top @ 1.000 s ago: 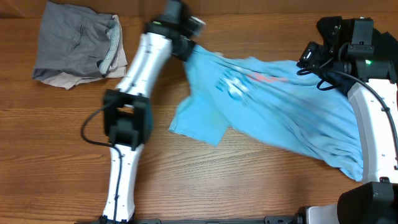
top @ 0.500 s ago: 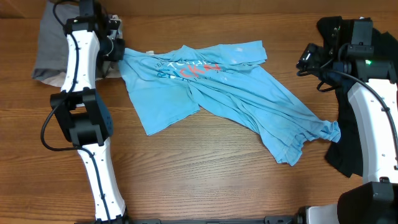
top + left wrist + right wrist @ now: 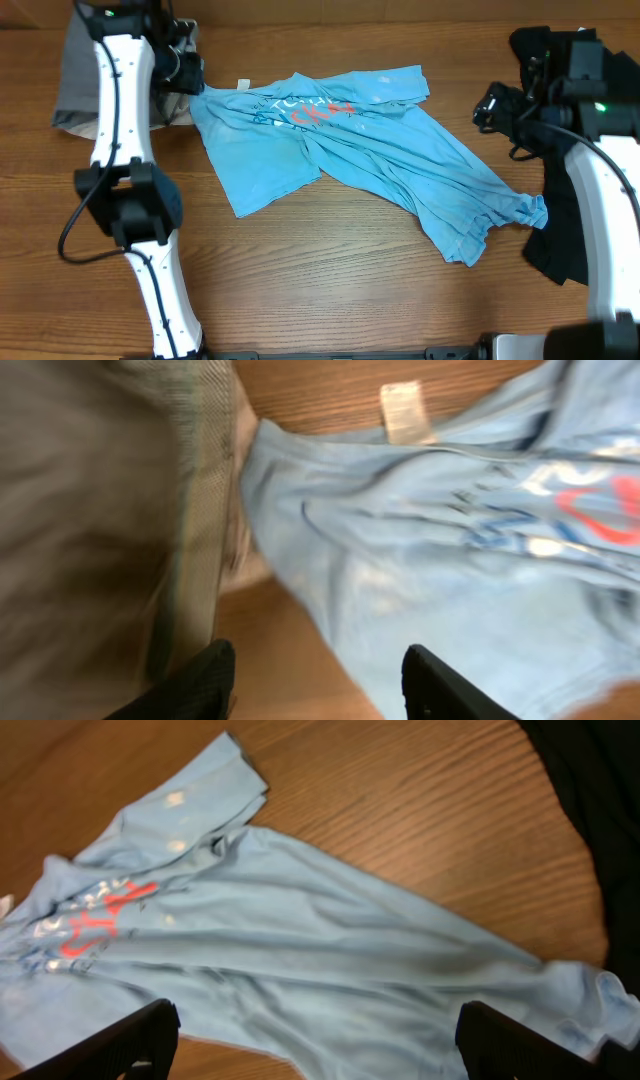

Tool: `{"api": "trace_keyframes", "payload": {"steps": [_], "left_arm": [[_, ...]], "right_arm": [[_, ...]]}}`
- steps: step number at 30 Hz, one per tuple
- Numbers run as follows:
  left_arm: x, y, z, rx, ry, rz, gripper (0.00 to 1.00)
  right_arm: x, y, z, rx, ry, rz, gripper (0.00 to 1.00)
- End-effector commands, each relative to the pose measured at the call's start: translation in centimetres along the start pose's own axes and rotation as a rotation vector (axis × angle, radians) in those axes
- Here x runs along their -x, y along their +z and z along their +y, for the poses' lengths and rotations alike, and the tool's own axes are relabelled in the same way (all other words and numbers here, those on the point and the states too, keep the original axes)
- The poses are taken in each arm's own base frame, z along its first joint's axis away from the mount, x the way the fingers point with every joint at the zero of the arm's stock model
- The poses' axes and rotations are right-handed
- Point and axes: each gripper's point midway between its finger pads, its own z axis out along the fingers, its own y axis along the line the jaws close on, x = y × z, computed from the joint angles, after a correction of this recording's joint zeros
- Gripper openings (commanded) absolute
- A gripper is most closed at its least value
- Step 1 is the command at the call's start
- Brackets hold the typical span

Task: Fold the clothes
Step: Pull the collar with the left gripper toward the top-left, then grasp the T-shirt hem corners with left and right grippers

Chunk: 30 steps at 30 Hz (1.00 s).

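Grippers are both spread wide with nothing pinched: the left gripper [image 3: 190, 72] sits right at the collar end of the light blue T-shirt [image 3: 340, 150], with the grey pile [image 3: 75, 85] just on its other side. The right gripper [image 3: 490, 108] hovers a bit off the shirt's opposite edge, black garment [image 3: 555, 240] right by it. The T-shirt itself lies crumpled but roughly spread on the table [image 3: 330, 300] between the two grippers, red and white lettering face up nearer the left one, hem bunched nearer the right.
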Motion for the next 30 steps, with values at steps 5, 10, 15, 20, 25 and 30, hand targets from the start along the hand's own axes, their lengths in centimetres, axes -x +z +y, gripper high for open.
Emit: {"api": "trace_keyframes", "payload": {"steps": [5, 10, 15, 20, 25, 30], "left_arm": [[-1.3, -12.7, -4.4, -0.013, -0.087, -0.147, 0.59], [-3.8, -14.9, -8.6, -0.039, -0.013, -0.098, 0.67], [-4.6, -15.1, -10.3, 0.000, 0.016, -0.079, 0.71], [-4.8, -16.4, -11.5, -0.038, -0.015, -0.107, 0.71], [-6.5, -18.3, -11.2, -0.014, -0.019, -0.123, 0.72], [-8.6, -17.5, -10.8, 0.007, -0.036, -0.057, 0.73]], "right_arm": [[-3.0, -11.3, 0.2, 0.082, 0.033, -0.173, 0.95], [-7.5, -12.6, -1.6, 0.029, 0.091, -0.058, 0.95], [-9.6, -12.2, -2.8, -0.005, 0.148, -0.023, 0.95], [-12.8, -9.8, -4.1, -0.021, 0.181, 0.044, 0.96], [-14.8, -7.3, -3.8, 0.045, 0.183, 0.089, 0.98], [-15.9, -3.8, -3.0, 0.108, 0.179, 0.142, 0.98]]}}
